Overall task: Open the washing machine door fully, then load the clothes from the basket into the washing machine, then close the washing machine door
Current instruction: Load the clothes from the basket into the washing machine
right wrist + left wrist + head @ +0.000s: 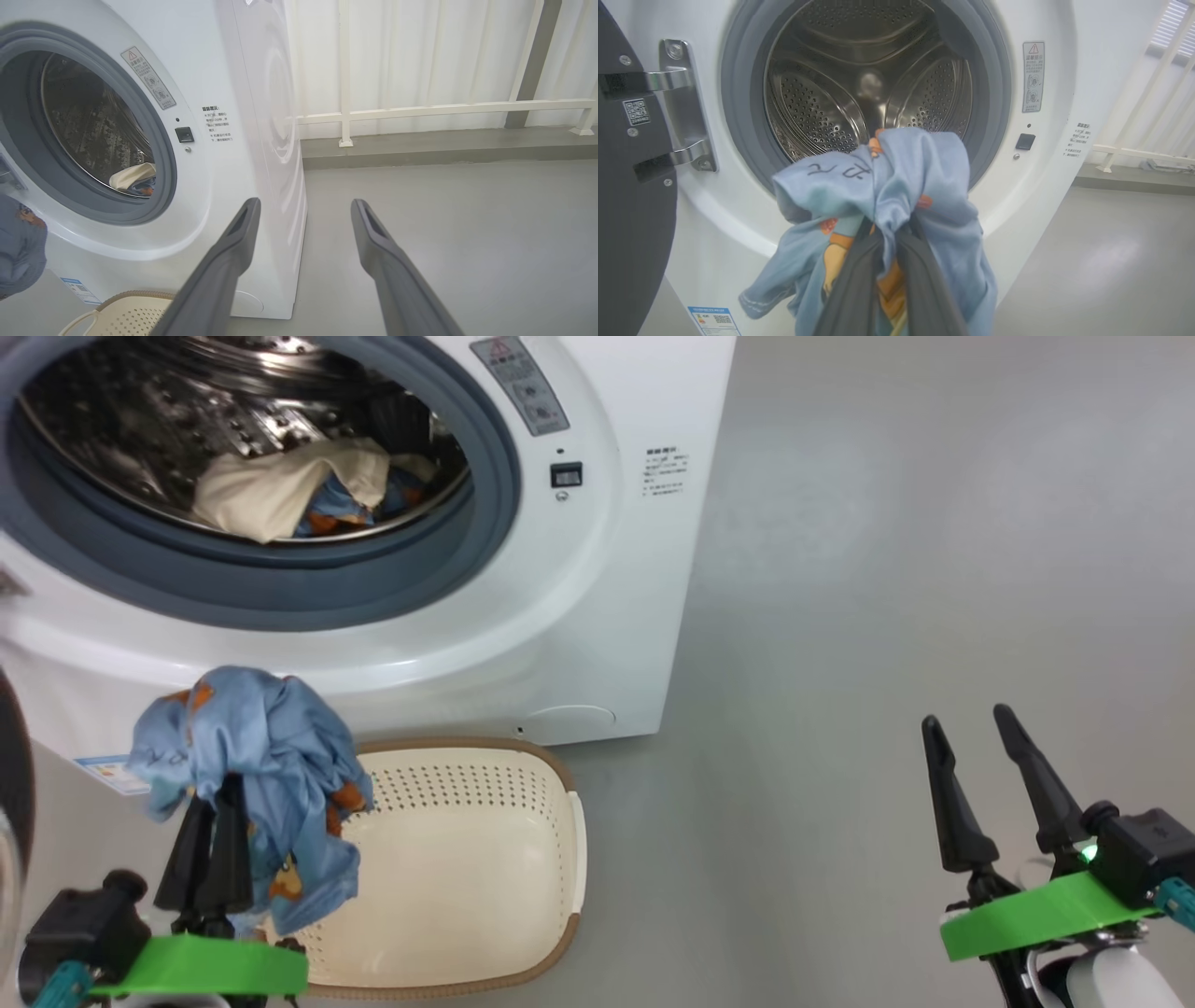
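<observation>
My left gripper [224,782] is shut on a light blue garment [252,765] with orange prints, held bunched above the left end of the cream basket [485,859], in front of the white washing machine [560,616]. In the left wrist view the garment [887,196] hangs before the open steel drum [822,102]. Cream and blue clothes [289,490] lie inside the drum. The black door [630,186] stands swung open at the left on its hinge. My right gripper [971,728] is open over bare floor at the right, with nothing between its fingers.
The basket's inside shows no clothes. Grey floor [887,569] spreads to the right of the machine. A white railing [444,109] and pale curtain stand behind the machine, along a low step.
</observation>
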